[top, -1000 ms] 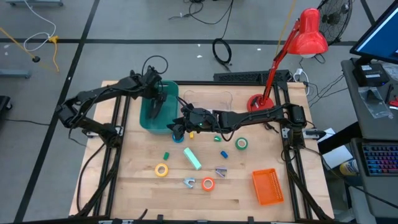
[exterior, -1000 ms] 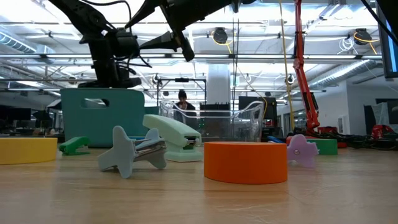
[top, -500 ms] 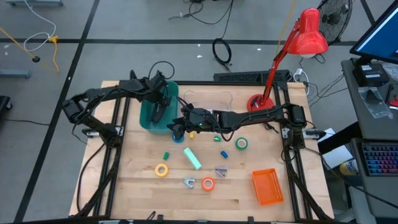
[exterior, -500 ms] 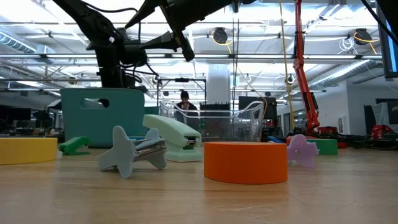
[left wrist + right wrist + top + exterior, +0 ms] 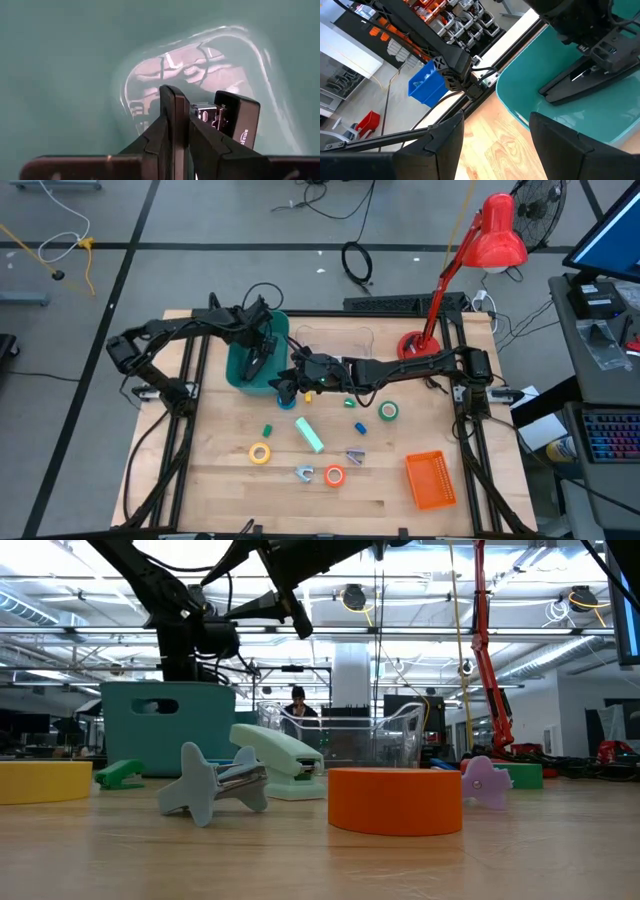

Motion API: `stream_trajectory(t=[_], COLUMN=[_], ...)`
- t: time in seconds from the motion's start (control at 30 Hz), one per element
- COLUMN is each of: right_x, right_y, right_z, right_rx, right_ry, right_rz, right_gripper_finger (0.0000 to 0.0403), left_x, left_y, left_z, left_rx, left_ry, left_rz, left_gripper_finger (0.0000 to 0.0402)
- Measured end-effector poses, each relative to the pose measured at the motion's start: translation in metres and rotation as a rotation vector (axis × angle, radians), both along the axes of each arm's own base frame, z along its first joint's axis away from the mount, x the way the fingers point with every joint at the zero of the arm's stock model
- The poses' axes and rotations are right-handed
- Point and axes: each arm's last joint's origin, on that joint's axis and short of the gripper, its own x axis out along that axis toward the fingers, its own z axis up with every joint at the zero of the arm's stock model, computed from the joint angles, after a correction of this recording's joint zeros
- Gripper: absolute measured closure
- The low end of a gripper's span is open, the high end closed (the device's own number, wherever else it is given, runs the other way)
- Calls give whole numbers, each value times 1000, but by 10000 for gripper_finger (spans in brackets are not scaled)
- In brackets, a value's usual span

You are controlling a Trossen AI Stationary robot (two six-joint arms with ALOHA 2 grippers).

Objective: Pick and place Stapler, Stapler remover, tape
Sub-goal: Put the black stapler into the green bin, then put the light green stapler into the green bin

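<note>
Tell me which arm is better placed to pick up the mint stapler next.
Right, probably. The right gripper hangs open and empty above the table, not far from the stapler. The left gripper is down inside the teal bin, so it would first have to come out.

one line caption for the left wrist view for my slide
Left end effector reaching down into the teal bin, its fingers nearly together beside a small black stapler lying in the bin.
</note>
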Motion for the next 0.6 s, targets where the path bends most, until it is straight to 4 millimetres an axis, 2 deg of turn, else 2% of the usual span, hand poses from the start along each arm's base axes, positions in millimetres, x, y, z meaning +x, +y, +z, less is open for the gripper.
stream_trajectory(t=[0.23,0.47,0.6], right_x=[0,0,0], right_y=[0,0,0], right_z=[0,0,0], right_rx=[0,0,-4], right_ry=[0,0,1], right_rz=[0,0,2], right_gripper_finger=[184,184,184], left_x=[0,0,-3], left_y=[-1,-1,-1], left_z=[3,5,27], left_rx=[-3,-15,-46], left_ry=[-22,-42,-172], left_rz=[-30,-29,-59], left_gripper_finger=[317,255,220])
